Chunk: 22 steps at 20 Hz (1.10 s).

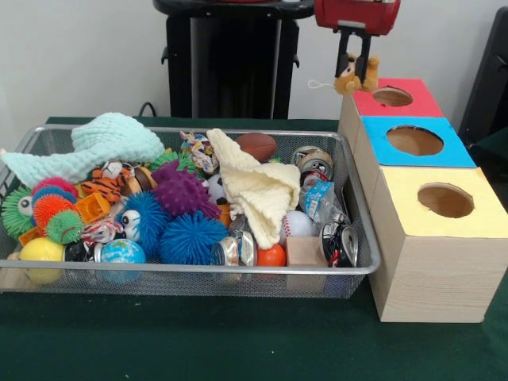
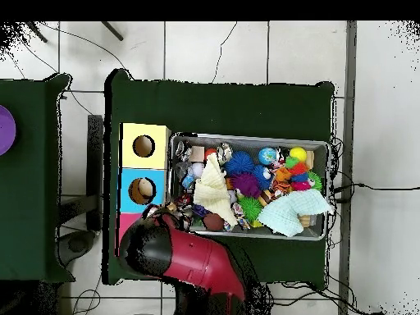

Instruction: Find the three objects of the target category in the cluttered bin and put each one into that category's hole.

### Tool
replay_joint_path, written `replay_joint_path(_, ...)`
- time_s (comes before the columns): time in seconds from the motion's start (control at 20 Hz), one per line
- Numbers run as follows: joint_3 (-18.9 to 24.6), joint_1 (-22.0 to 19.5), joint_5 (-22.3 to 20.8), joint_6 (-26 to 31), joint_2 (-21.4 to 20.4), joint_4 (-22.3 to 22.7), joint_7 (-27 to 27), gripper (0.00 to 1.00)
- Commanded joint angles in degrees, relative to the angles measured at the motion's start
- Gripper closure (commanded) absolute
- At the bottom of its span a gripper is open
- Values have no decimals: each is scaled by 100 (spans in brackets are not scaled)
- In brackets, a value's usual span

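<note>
My gripper [image 1: 355, 71] hangs from the red arm at the top right and is shut on a small brown plush animal [image 1: 346, 82]. It holds the plush in the air by the left edge of the red-topped box [image 1: 413, 107], close to that box's round hole [image 1: 392, 97]. An orange black-striped plush tiger [image 1: 107, 186] lies in the left part of the wire mesh bin [image 1: 198, 271], half buried. In the overhead view the arm [image 2: 176, 253] covers the red box, and the gripper is hidden under it. The bin [image 2: 246, 136] lies to the right of the boxes there.
A blue-topped box [image 1: 413, 141] and a yellow-topped box [image 1: 444, 198], each with a hole, stand in a row with the red one. The bin holds a mint knitted cloth [image 1: 103, 143], a cream cloth [image 1: 258, 186], blue [image 1: 190, 236] and purple [image 1: 178, 190] spiky balls, a football [image 1: 256, 145], cans and small balls.
</note>
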Motion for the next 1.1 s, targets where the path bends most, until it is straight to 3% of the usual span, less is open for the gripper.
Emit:
replay_joint_path(0.05, 25, 603, 409, -31, 16, 158, 1909, 100)
replay_joint_path(0.7, -231, 1527, 943, -321, 622, -227, 2564, 100)
replay_joint_path(1.1, 139, 1188, 902, -798, 833, -23, 2339, 100)
